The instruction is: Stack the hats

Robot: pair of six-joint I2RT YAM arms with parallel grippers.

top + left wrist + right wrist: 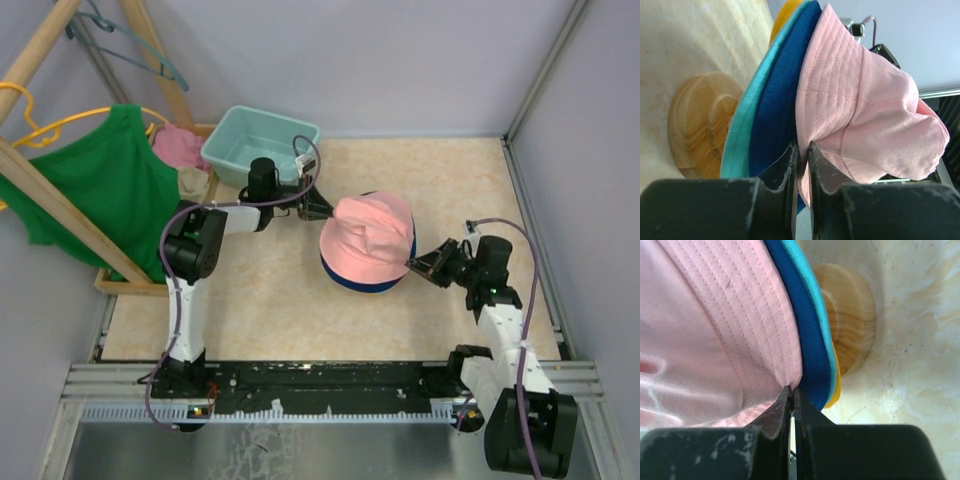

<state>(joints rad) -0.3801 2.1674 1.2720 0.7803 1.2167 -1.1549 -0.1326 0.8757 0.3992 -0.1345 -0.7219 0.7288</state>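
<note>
pink hat (368, 238) (over stand (697, 125)) pinched by left end effector (803, 148); right end effector (792, 391) closed.

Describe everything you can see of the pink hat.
The pink hat is a soft bucket hat of cotton-like cloth. It has a round brim with rows of stitching and a creased, dented crown. It sits crown up on top of the navy hat. The left end effector pinches its brim on one side. The right end effector is shut at the opposite brim edge, seemingly gripping it.
</note>
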